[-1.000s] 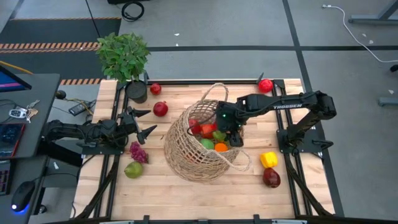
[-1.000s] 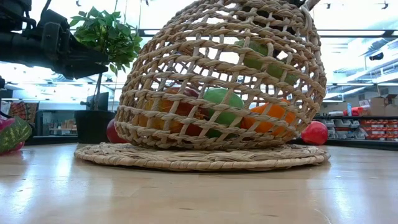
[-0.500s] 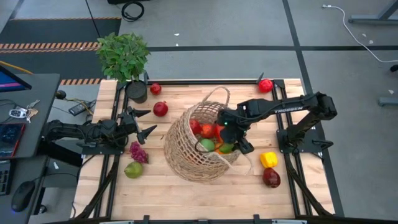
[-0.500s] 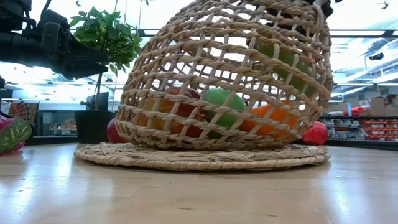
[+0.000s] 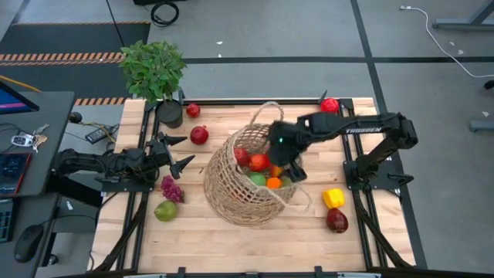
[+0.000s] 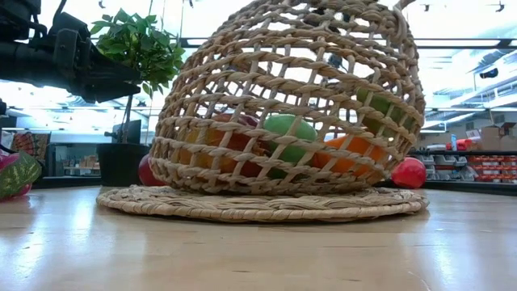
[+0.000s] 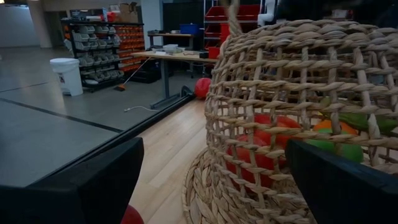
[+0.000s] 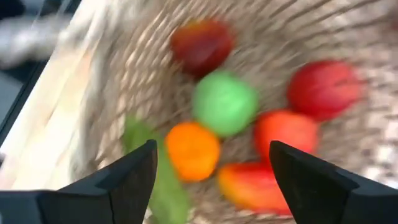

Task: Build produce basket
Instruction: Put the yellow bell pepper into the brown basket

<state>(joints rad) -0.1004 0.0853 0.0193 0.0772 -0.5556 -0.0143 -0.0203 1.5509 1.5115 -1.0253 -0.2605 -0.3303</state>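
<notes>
With the right end effector [image 5: 287, 161] spread wide and empty above the basket [image 5: 245, 182] at mid-tabletop, lift straight clear of the rim. Avoid snagging the handle [image 5: 265, 116]. Then fetch the yellow pepper [image 5: 333, 198] right of the basket. Keep the left end effector [image 5: 179, 151], wide open, parked left of the basket.

Tan open-weave basket [image 5: 231, 189] holds red, orange and green produce [image 5: 259, 162]; a yellow pepper [image 5: 333, 198] lies on the pale wooden worktop [image 5: 231, 239].
</notes>
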